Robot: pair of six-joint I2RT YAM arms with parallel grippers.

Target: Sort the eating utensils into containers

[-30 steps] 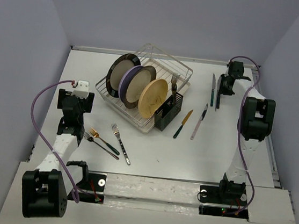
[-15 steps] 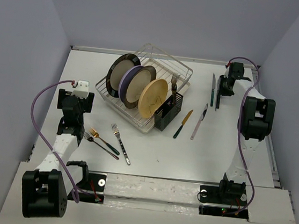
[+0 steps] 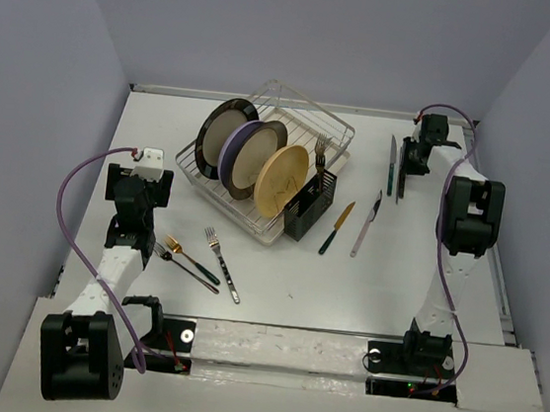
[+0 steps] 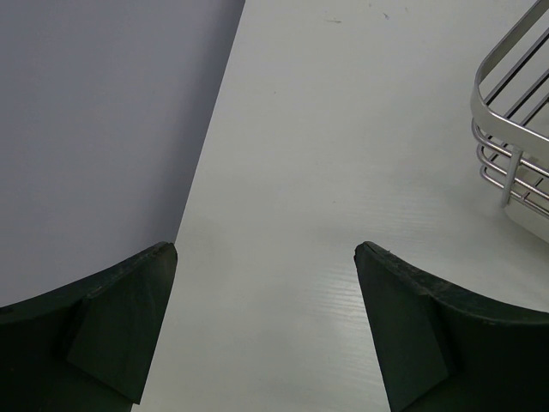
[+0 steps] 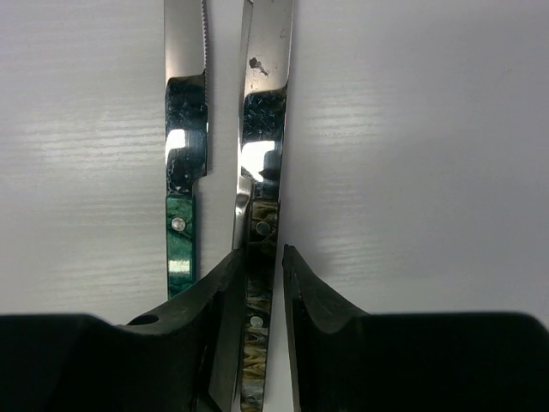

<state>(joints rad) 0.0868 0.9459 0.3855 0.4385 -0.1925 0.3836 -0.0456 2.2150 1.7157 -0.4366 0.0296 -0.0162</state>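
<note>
My right gripper (image 5: 262, 257) is closing on the marbled brown handle of a table knife (image 5: 266, 103) at the far right of the table (image 3: 400, 183). A green-handled knife (image 5: 180, 232) lies just left of it. My right gripper also shows in the top view (image 3: 408, 165). My left gripper (image 4: 266, 249) is open and empty over bare table at the left (image 3: 142, 191). The black cutlery holder (image 3: 309, 208) stands at the rack's right end with a fork (image 3: 321, 152) in it. A gold-bladed knife (image 3: 336, 228) and a pale knife (image 3: 366, 226) lie right of it. Three forks (image 3: 221, 263) lie at the front left.
The silver wire dish rack (image 3: 300, 119) holds four upright plates mid-table; its corner shows in the left wrist view (image 4: 515, 163). The grey side wall (image 4: 103, 129) is close on my left gripper's left. The table's far edge is just beyond my right gripper.
My right wrist has shifted very slightly to the left with the knife between its fingers. The left arm and the other utensils have not moved.
</note>
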